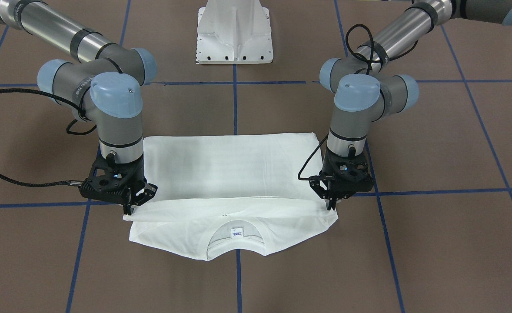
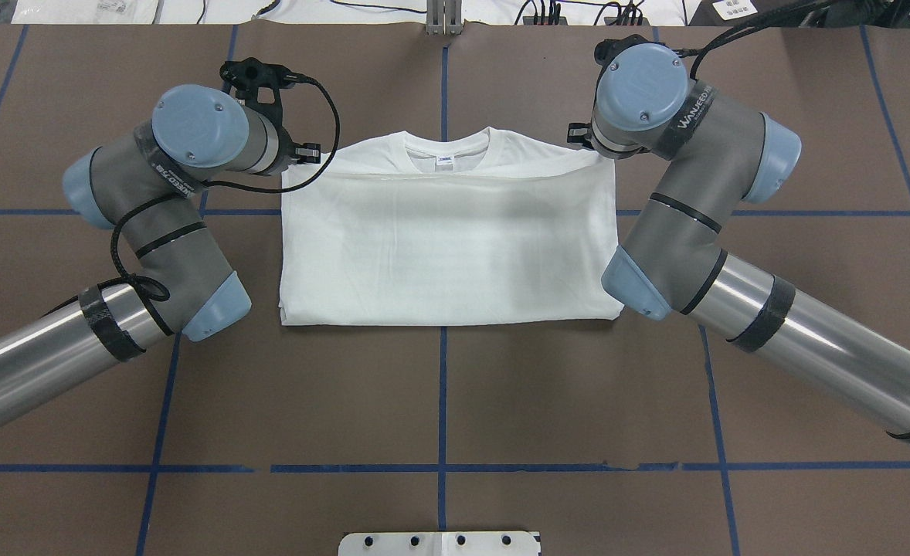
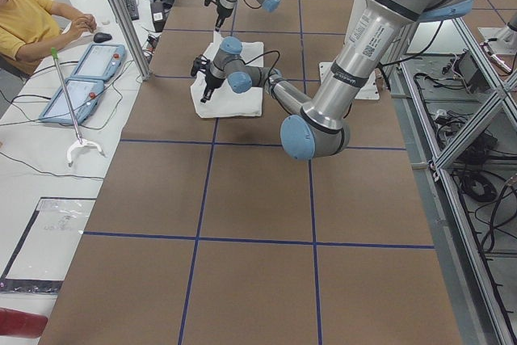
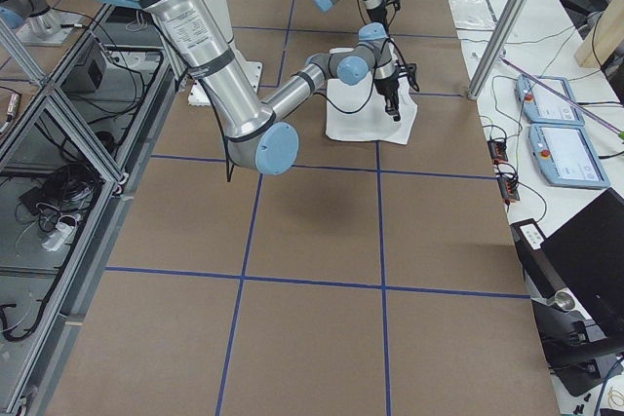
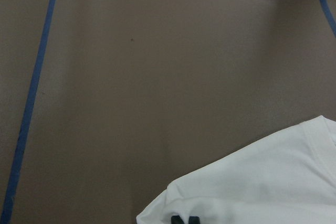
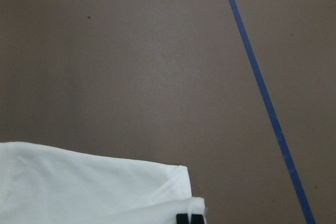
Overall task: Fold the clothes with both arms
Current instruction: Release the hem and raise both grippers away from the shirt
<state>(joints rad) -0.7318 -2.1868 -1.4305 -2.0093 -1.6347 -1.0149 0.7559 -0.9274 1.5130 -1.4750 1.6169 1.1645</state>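
Note:
The white T-shirt (image 1: 230, 169) lies on the brown table, folded over so its upper layer ends in a straight edge just short of the collar and label (image 1: 237, 233). It also shows from overhead (image 2: 447, 247). My left gripper (image 1: 330, 206) is shut on the corner of that folded edge on its side, low over the table. My right gripper (image 1: 129, 210) is shut on the opposite corner. In the left wrist view the fingertips (image 5: 184, 219) pinch white cloth (image 5: 262, 182). The right wrist view shows the same, fingertips (image 6: 190, 219) on cloth (image 6: 79, 187). Printed text shows on the shirt's label and on my arms.
The white metal pedestal (image 1: 235, 34) stands at the robot's side of the table, behind the shirt. Blue tape lines (image 2: 443, 386) cross the brown table. An operator (image 3: 24, 22) sits by teach pendants (image 3: 89, 70) beyond the far table edge.

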